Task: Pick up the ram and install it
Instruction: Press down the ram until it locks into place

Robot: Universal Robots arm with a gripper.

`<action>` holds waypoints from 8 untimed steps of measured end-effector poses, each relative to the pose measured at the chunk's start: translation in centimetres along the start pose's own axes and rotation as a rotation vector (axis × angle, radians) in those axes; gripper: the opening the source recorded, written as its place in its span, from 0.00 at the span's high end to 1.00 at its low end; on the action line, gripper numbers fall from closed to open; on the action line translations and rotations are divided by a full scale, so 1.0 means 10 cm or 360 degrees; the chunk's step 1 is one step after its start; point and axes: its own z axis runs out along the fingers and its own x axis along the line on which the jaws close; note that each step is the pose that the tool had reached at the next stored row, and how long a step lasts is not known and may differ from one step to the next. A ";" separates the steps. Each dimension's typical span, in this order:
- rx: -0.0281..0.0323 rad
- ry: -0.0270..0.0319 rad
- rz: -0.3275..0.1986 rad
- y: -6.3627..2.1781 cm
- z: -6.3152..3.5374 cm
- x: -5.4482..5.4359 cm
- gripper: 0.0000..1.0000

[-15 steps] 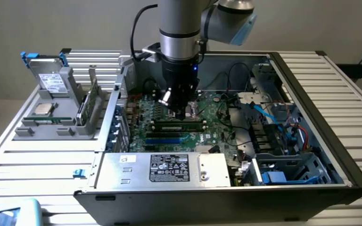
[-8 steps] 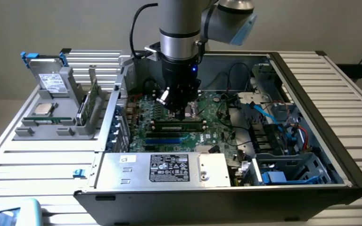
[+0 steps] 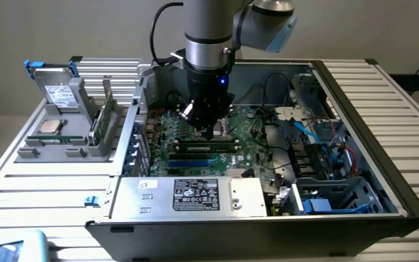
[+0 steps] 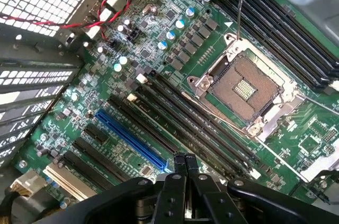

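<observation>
Beneath the gripper: the ram (image 3: pixel 208 145) stands on edge in a memory slot of the motherboard (image 3: pixel 257 139), directly under the fingertips, green board and black chips facing the exterior view.
Gripper state: the gripper (image 3: pixel 209 130) has its fingers drawn fully together; in the wrist view the two tips (image 4: pixel 184 163) meet with nothing between them.
Grip on the ram: none. The tips hang just above, or on, the stick's top edge; contact cannot be confirmed.
Gripper position: inside the open computer case (image 3: pixel 370 136), low over the board, arm vertical.
Beside the gripper: the empty processor socket (image 4: pixel 246 89) lies on one side of the tips and the blue expansion slot (image 4: pixel 132 136) on the other, with the black memory slots between them.
Well away from the gripper: a grey rack (image 3: pixel 42 154) on the surface (image 3: pixel 49 185) outside the case holds the wider green card (image 3: pixel 105 123) and the silver processor chip (image 3: pixel 49 126).
Done: pick-up and carry judged complete; the ram is off the rack and aligned in its slot.
Left: full seating is unverified. The stick looks level end to end, but the slot latches are too small to read.
Progress estimate: late stage, at or near the final press.
</observation>
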 end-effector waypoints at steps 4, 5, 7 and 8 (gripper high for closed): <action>-0.00029 0.00057 0.0093 0.000 0.000 0.00 0.89; -0.00037 0.00072 0.0117 0.000 0.000 0.00 0.89; -0.00053 0.00102 0.0167 0.000 0.000 0.00 0.89; -0.00061 0.00117 0.0192 0.000 0.000 0.00 0.89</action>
